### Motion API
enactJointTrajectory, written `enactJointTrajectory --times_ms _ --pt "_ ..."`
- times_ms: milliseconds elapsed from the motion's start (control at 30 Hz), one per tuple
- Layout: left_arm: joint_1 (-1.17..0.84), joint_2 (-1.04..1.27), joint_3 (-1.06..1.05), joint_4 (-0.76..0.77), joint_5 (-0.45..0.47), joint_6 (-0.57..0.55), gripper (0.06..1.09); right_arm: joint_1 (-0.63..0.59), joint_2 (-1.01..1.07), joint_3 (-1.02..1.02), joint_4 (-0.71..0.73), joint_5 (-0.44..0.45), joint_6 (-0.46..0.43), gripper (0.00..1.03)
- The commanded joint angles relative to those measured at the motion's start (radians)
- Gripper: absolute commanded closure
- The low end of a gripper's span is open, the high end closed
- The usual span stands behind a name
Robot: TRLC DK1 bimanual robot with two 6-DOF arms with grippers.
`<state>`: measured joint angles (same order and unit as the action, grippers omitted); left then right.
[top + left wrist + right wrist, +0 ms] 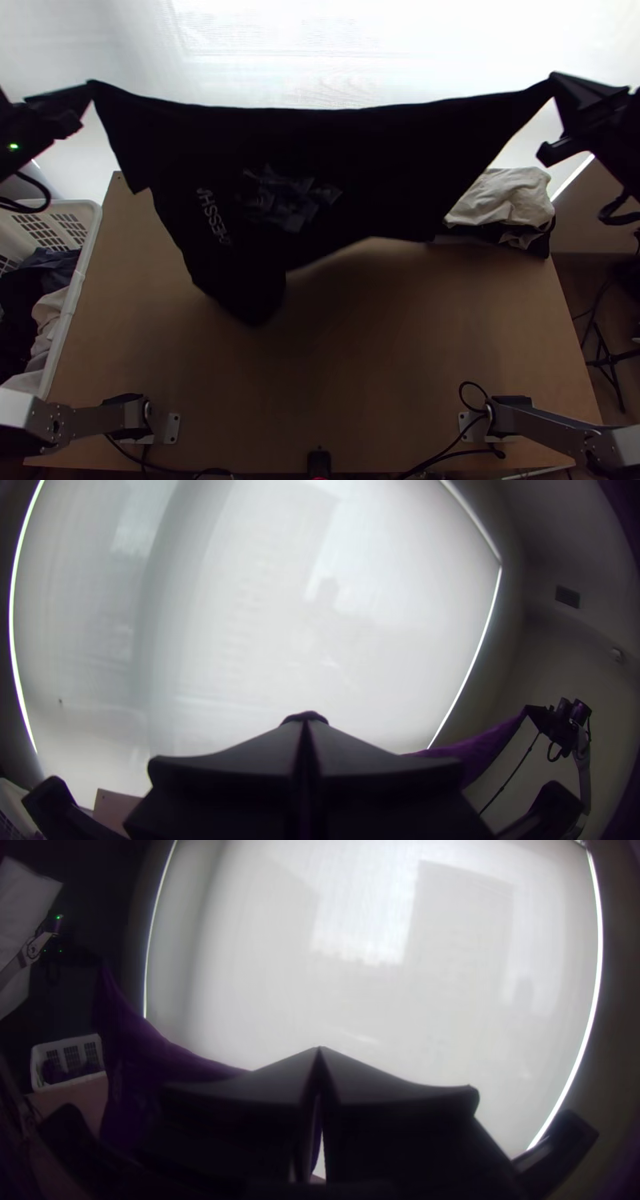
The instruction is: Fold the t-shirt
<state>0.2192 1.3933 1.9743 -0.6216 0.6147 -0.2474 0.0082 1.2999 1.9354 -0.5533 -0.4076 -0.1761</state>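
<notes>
Clearly, the left claw [86, 90] and the right claw [558, 86] are both closed on the black t-shirt [320, 152], each pinching one end of its upper edge. The cloth stretches between them and hangs below, its lowest part nearer the left claw.

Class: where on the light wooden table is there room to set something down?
The table is bare between the arms' bases and the raised black t-shirt, and between that shirt and the white plastic basket. The far right corner is crowded with crumpled cream cloth.
</notes>
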Motion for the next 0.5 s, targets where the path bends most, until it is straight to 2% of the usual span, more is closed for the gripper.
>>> enactJointTrajectory --times_ms 0,233,467 --pt "-0.007 -0.096 0.202 -0.035 0.036 -0.056 1.05 0.045 -0.079 0.224 -0.065 -0.002 0.024 1.0" --pt "-0.004 -0.241 0.207 -0.075 0.059 -0.092 1.05 0.119 -0.195 0.307 -0.129 -0.002 0.076 1.0" --pt "0.005 -0.353 0.228 -0.087 0.062 -0.095 1.05 0.122 -0.255 0.353 -0.169 -0.004 0.107 1.0"
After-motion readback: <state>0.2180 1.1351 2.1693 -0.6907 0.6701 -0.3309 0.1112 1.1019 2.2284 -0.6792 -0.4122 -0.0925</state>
